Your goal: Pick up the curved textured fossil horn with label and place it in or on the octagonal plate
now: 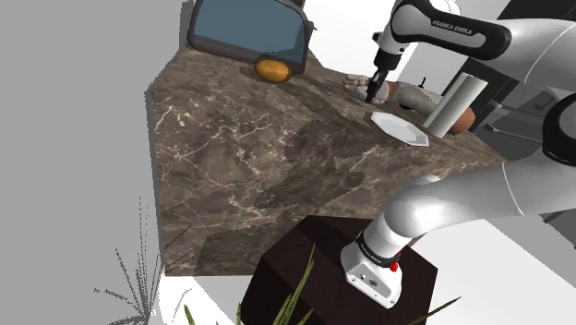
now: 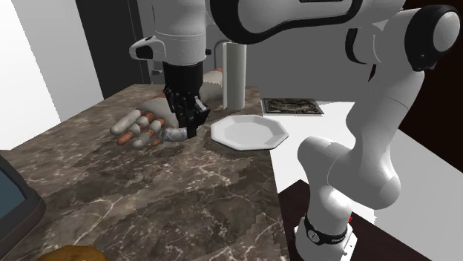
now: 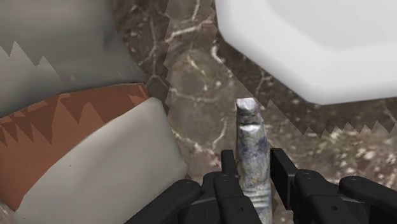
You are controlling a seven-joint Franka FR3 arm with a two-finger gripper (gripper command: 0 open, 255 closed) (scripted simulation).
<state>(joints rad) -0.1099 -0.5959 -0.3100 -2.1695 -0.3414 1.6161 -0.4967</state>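
On the dark marbled table [image 1: 240, 166], the white octagonal plate [image 2: 248, 132] lies bare just beside the end effector [image 3: 254, 167], whose narrowed fingers clasp the grey textured fossil horn [image 3: 250, 130], its tip jutting past them near the plate, seemingly gripped for a short carry onto the plate.

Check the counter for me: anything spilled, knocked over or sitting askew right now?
Nothing stands out. The horn lies on the marble-patterned counter beside the octagonal plate, its grey body clasped in the claw. The plate sits flat and empty, and the white cylinder near it stands upright.
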